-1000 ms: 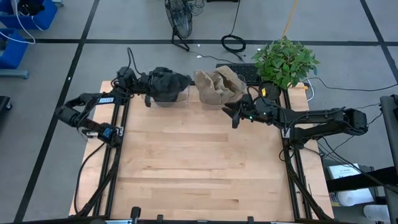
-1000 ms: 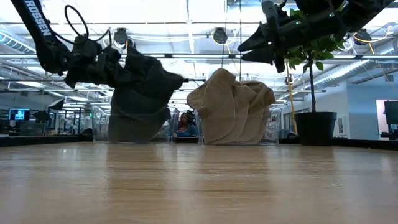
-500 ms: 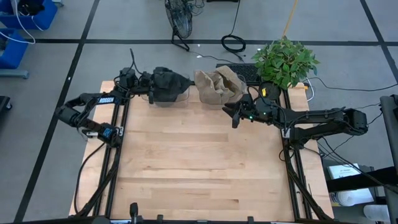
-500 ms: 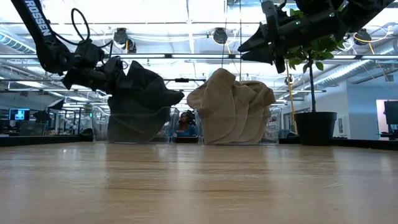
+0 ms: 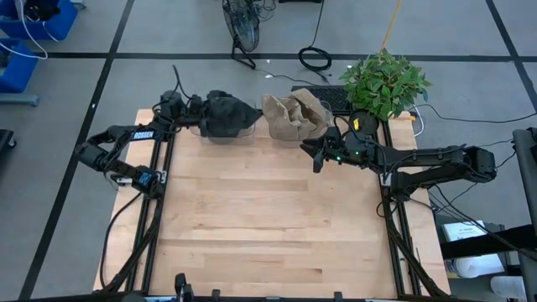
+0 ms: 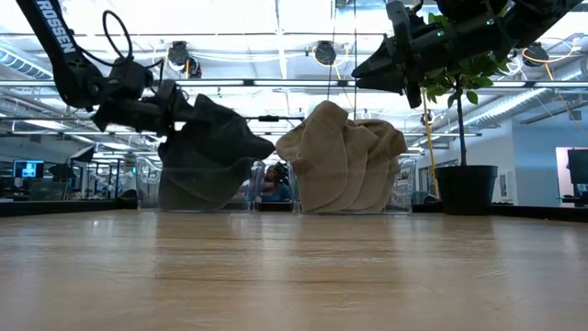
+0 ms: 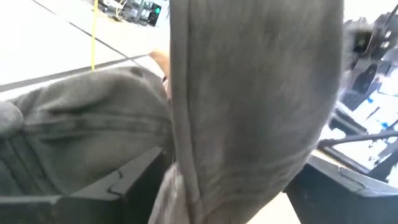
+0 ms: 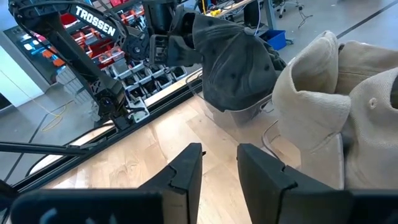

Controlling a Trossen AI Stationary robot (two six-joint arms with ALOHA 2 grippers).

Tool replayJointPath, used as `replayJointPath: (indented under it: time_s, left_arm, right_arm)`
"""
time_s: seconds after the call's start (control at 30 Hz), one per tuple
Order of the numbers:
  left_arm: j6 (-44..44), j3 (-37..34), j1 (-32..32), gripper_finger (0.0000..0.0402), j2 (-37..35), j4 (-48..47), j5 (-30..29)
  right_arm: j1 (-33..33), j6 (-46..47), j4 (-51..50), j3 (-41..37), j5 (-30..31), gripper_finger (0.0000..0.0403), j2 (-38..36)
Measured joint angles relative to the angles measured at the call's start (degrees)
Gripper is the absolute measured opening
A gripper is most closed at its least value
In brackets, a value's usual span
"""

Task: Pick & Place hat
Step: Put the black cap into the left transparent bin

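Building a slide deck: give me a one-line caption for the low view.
Left gripper opens at a dark hat over its clear bin; right gripper hovers open above the tan hats.

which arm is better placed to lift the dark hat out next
Left. Its tool is already open at the dark hat at the clear bin. The right tool hangs open in the air beside the tan hats, holding nothing.

"TROSSEN" stands in white on the left arm; partly readable elsewhere.
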Motion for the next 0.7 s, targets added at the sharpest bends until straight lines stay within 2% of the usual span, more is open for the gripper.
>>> replayJointPath:
  time_s: [0.23,0.43,0.53,0.7]
  left_arm:
    - [-1.9,0.0,0.0,0.0307,-3.1,3.2,-1.8]
    - [1.2,0.0,0.0,0.0289,-8.0,3.3,-3.4]
    - [1.3,0.0,-0.2,0.0278,-10.9,3.3,-6.5]
    - [5.4,0.0,-3.0,0.0253,-15.1,3.2,-9.0]
  right_arm:
    - [0.0,0.0,0.0,0.0,-0.1,0.0088,0.0]
    - [0.0,0.9,0.0,0.0,-0.2,0.0088,0.0]
    - [0.0,1.1,0.0,0.0,-0.2,0.0088,0.0]
    - [0.0,1.1,0.0,0.0,-0.2,0.0088,0.0]
